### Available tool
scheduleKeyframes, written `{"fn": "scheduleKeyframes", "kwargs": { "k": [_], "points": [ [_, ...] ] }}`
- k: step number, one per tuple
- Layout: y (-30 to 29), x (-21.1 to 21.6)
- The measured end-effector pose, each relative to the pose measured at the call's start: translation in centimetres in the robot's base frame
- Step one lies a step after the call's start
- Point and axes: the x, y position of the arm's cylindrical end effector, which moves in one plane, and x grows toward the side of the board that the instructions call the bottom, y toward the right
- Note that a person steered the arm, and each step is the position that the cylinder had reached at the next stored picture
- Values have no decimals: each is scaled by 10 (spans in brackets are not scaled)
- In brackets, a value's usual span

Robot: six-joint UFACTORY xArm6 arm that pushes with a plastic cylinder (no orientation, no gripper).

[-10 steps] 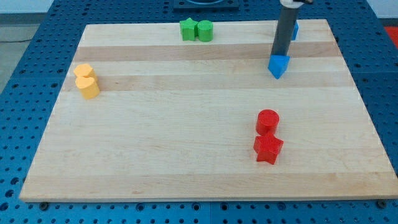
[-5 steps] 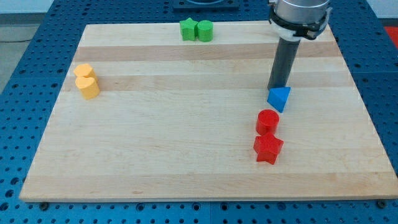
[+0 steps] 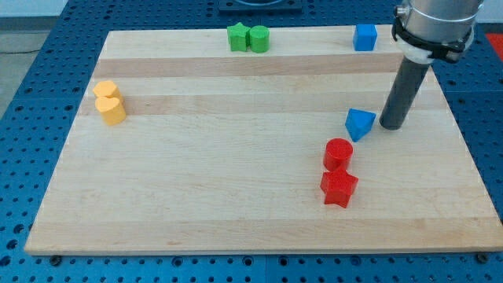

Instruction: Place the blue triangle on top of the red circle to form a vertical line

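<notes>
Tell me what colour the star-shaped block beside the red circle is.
Red. The star block sits just below the red circle in the camera view, touching it.

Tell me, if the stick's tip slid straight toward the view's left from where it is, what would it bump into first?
Probably the blue triangle. My tip sits just to its right, almost touching, with nothing between them.

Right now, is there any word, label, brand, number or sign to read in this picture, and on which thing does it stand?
None: no readable text in the camera view.
The wooden board, the blue triangle, the red circle and the other blocks carry no marks.
My tip, at the view's right of the blue triangle, is plain dark, with no label.
</notes>
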Motion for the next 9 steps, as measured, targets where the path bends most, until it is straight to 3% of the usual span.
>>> {"fn": "scheduleKeyframes", "kwargs": {
  "k": [4, 5, 7, 9],
  "points": [
    [-60, 3],
    [-53, 0],
    [-52, -52],
    [-110, -56]
  ]
}}
